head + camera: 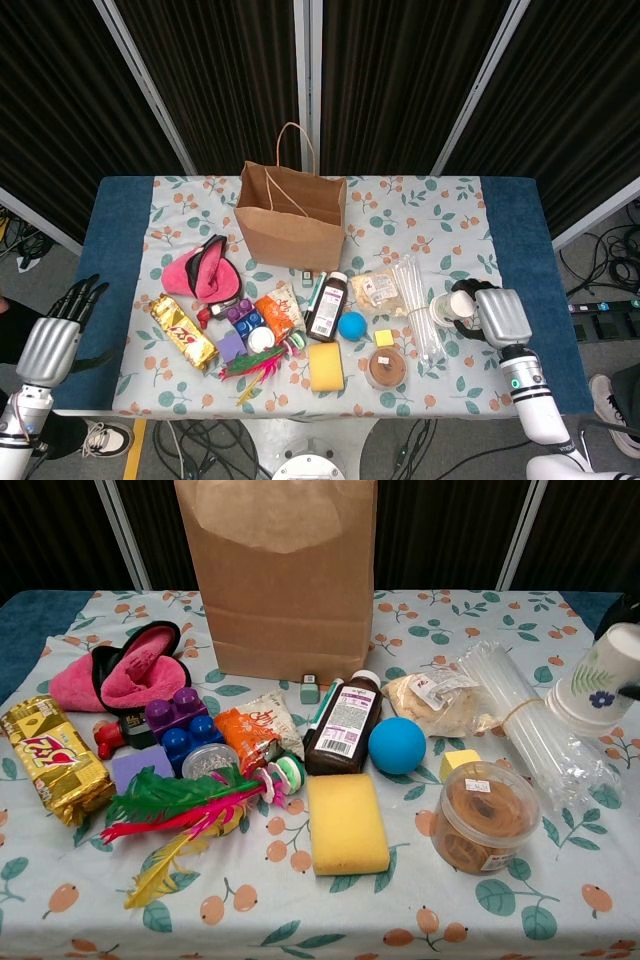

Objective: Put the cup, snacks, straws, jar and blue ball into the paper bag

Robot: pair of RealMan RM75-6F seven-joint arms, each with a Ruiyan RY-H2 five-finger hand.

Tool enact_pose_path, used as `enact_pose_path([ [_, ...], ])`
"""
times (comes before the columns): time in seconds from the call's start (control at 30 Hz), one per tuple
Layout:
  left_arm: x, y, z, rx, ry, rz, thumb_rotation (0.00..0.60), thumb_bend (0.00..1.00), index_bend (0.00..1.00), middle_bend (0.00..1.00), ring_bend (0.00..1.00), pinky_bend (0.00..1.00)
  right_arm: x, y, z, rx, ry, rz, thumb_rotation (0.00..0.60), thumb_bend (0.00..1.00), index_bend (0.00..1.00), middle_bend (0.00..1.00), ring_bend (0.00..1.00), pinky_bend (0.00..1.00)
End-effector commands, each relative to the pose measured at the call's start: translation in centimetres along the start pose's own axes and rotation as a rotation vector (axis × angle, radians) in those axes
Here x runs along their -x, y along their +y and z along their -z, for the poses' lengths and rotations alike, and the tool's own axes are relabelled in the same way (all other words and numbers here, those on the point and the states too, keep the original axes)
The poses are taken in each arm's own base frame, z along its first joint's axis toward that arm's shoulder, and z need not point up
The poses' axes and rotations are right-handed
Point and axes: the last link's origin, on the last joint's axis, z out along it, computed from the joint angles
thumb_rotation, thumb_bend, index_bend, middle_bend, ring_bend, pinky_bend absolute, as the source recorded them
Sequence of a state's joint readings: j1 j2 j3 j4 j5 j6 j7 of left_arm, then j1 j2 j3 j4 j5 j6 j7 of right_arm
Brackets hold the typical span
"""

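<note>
Right, your right hand (pixel 492 315) is gripping the paper cup (pixel 597 685), fingers wrapped around its wall; it's light and crushable, so keep squeezing gently. Left hand (pixel 58 335) is idling, fingers spread.

Head view looks steeply down on the whole table (pixel 120 215); chest view sits low and close, facing the paper bag (pixel 285 575), both sharing the central clutter.

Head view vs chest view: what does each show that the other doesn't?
Head only: left hand open off the table's left edge, the right hand gripping the cup, and the paper bag's handles.
Chest only: the jar's contents and the cup's floral print, close up.
Both: bag, cup, blue ball, straws.
</note>
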State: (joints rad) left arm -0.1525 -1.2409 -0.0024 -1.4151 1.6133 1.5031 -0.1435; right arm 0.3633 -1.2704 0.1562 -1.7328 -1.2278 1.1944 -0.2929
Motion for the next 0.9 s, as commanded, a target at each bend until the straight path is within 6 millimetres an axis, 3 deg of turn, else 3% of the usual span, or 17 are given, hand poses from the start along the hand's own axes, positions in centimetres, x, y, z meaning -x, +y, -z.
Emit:
enact_pose_path([
  [0.03, 0.0, 0.1, -0.1, 0.003, 0.000, 0.002, 0.600, 0.10, 0.08, 0.11, 0.06, 0.22, -4.3, -1.1, 0.1, -0.033, 0.112, -0.015, 0.600, 0.22, 0.53, 0.44, 0.39, 0.54],
  [0.27, 0.0, 0.2, -0.1, 0.006, 0.000, 0.006, 0.600, 0.10, 0.08, 0.11, 0.06, 0.22, -10.0, -5.4, -1.8, -0.107, 0.243, -0.023, 0.600, 0.22, 0.53, 0.44, 0.39, 0.54],
  [0.43, -0.6, 0.0, -0.4, 0.008, 0.008, -0.003, 0.600, 0.10, 0.08, 0.11, 0.06, 0.22, -12.5, -10.1, -5.5, -0.182, 0.317, 0.002, 0.600, 0.22, 0.53, 0.44, 0.38, 0.54],
  [0.63, -0.9, -0.1, -0.6, 0.006, 0.007, -0.009, 0.600, 0.10, 0.08, 0.11, 0.06, 0.22, -13.7, -16.6, -10.3, -0.260, 0.403, -0.072, 0.600, 0.23, 0.54, 0.44, 0.39, 0.54],
  [0.8, -0.8, -0.5, -0.9, -0.003, 0.001, -0.009, 0.600, 0.10, 0.08, 0.11, 0.06, 0.22, -13.4, -21.7, -12.6, -0.313, 0.468, -0.103, 0.600, 0.23, 0.54, 0.43, 0.39, 0.54],
  [0.9, -0.9, -0.7, -1.1, -0.008, 0.002, -0.008, 0.600, 0.10, 0.08, 0.11, 0.06, 0.22, -12.6, -23.5, -13.5, -0.317, 0.463, -0.098, 0.600, 0.23, 0.54, 0.43, 0.39, 0.54],
])
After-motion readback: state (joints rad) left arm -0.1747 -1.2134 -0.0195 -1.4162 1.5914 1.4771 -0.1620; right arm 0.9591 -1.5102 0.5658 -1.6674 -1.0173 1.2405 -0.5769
